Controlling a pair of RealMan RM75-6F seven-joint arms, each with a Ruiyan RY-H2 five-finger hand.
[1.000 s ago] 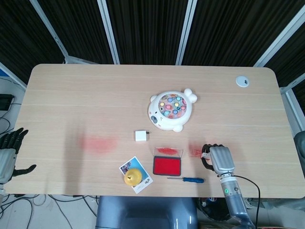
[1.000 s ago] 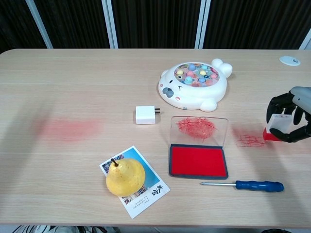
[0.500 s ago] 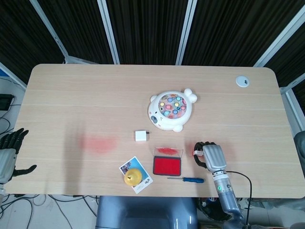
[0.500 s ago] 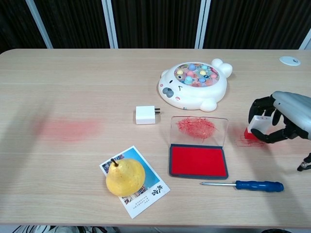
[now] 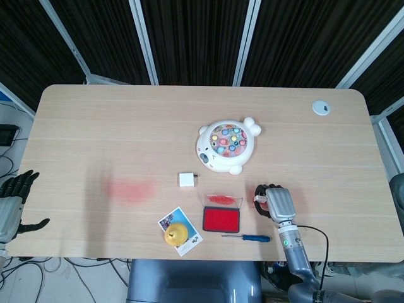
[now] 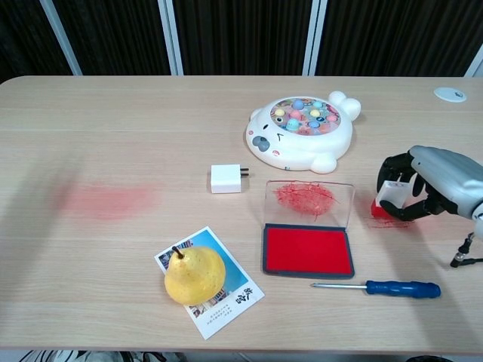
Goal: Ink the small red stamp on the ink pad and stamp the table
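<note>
Dark slatted panels with pale metal struts close off the far side of the room, and below them the light wood counter (image 5: 95,126) spreads across both views. My right hand (image 6: 426,181) sits low at the counter's right, about four o'clock from its middle in the head view, fingers curled around the small red stamp (image 6: 386,199); its white upper part shows between the black fingers and its red base is down at the counter on a patch of red scribbled ink marks (image 6: 386,219). Just to the nine o'clock side of that hand lies the ink pad (image 6: 308,250), open, its red inking surface toward me and its clear lid (image 6: 309,200) folded back at twelve o'clock, smeared with red. A blue-handled screwdriver (image 6: 392,287) lies at the pad's five o'clock, near the counter's front edge. At the pad's twelve o'clock stands a white seal-shaped toy (image 6: 303,132) with coloured pieces in its round top, and at ten o'clock a white charger plug (image 6: 226,179). A yellow pear (image 6: 194,274) rests on a picture card (image 6: 226,298) at the pad's nine o'clock. A faint red smudge (image 6: 109,200) stains the wood well off toward the left. My left hand (image 5: 11,201) hangs off the counter's left edge at eight o'clock in the head view, fingers spread and holding nothing. A small white disc (image 5: 320,108) sits near the far right corner.
</note>
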